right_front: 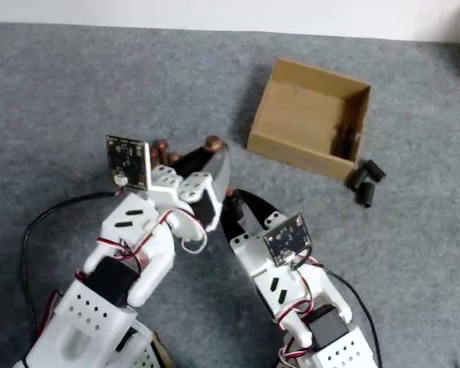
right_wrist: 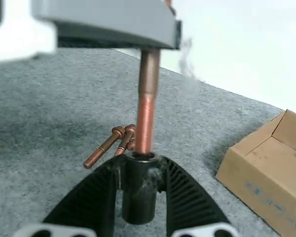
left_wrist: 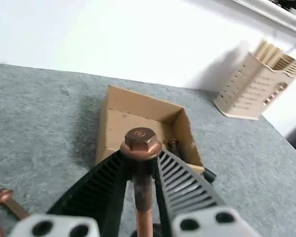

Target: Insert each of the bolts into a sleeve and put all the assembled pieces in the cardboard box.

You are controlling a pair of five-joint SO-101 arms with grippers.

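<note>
The left gripper point(left_wrist: 141, 157) clenches a bolt point(left_wrist: 141, 143), its tip at the mouth of the sleeve point(right_wrist: 138, 195) grasped by the right gripper point(right_wrist: 138, 165) opposite, aligned for insertion. The cardboard box point(right_front: 291, 153) waits beyond them.

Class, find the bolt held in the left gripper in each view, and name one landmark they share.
High view: bolt head at the left gripper tip, near the cardboard box.
Left wrist view: bolt clamped in that gripper, cardboard box behind.
Right wrist view: bolt shaft, tip in the sleeve.
Shared landmark: the cardboard box.

Copper bolt point(left_wrist: 140, 143), black sleeve point(right_wrist: 138, 192), brown box point(right_front: 294, 155).
</note>
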